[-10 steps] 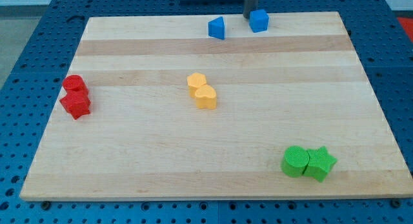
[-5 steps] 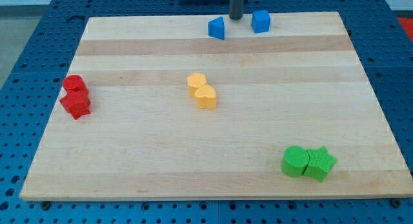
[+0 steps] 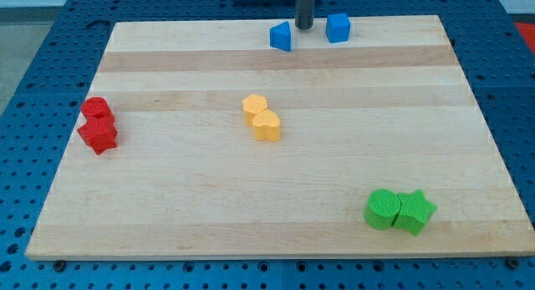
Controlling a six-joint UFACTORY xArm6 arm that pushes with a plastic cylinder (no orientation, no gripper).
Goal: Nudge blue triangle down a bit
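Observation:
The blue triangle (image 3: 281,36) sits near the top edge of the wooden board (image 3: 276,198), a little left of centre. A blue cube (image 3: 337,27) sits to its right. My tip (image 3: 304,27) stands on the board between the two blue blocks, just right of the triangle and slightly above its middle, with a small gap to each.
Two red blocks (image 3: 98,125) sit together at the view's left. Two yellow blocks (image 3: 262,118), one heart-shaped, sit near the middle. A green cylinder (image 3: 383,209) and a green star (image 3: 414,211) touch at the bottom right.
My tip moved left from beside the blue cube to between the two blue blocks, then shifted slightly down. No block has moved except the blue cube, which shifted slightly right.

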